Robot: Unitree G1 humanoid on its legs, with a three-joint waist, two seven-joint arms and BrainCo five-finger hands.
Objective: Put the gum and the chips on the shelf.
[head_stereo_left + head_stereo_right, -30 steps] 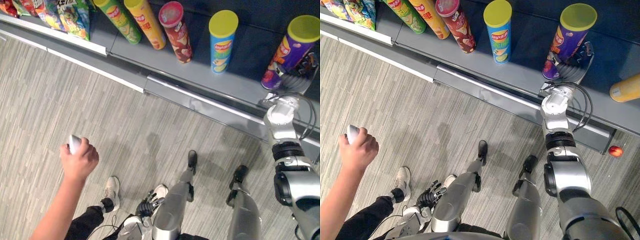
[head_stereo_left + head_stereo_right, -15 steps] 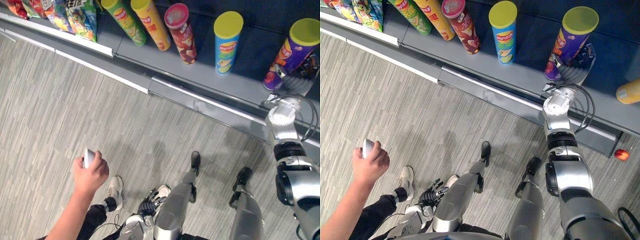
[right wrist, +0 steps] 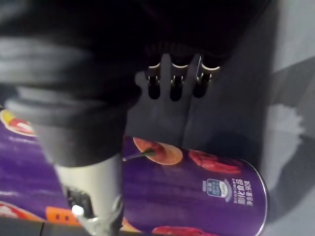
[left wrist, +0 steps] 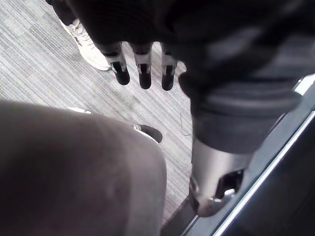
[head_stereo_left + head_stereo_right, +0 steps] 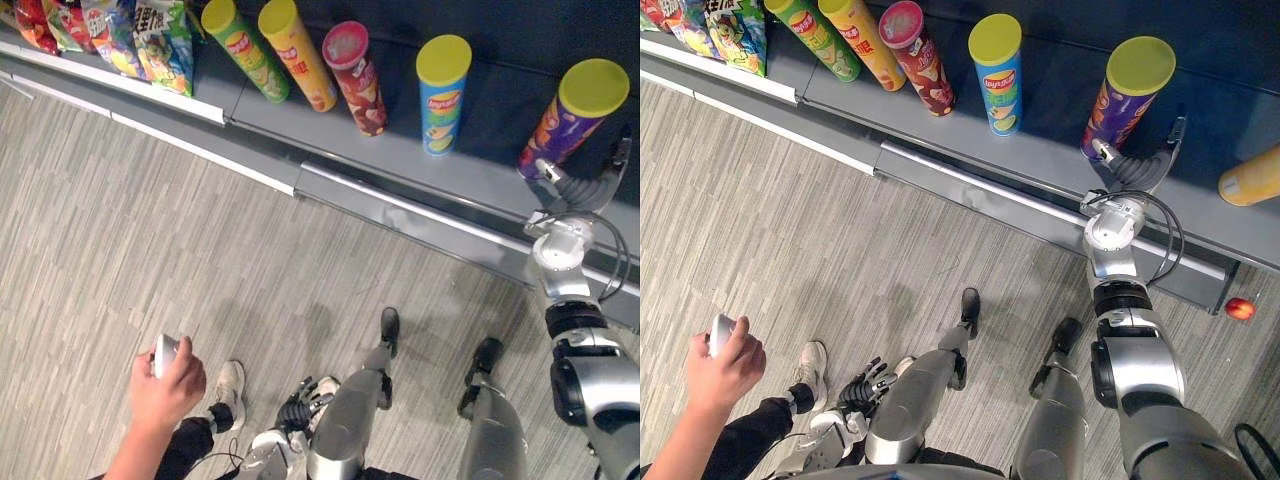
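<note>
As seen from the head, note the shelf [image 5: 1050,150] across 12 o'clock, with the chips [image 5: 1125,100], a purple can, standing on its base there at 1 o'clock. Just beside the can's base, find the right hand [image 5: 1135,170], fingers [image 3: 172,83] straight and spread, thumb alongside the can's wall, clasping nothing; contact between thumb and can not discernible. Along the shelf toward 11 o'clock, see a blue can [image 5: 996,75], a red can [image 5: 915,55], a yellow can [image 5: 862,42] and a green can [image 5: 812,35], then bags [image 5: 735,30] at 10 o'clock. At 2 o'clock, an orange can [image 5: 1252,178] on its side. At 8 o'clock, over the floor [image 5: 840,240], find a person's hand [image 5: 725,370] closed round the gum [image 5: 720,333], a small white tub, well apart from the shelf. Near 6 o'clock, note the left hand [image 5: 865,382], low, its fingers [image 4: 143,73] straight and loose, holding nothing. At 4 o'clock, a red ball [image 5: 1240,309] on the floor by the shelf's end.
</note>
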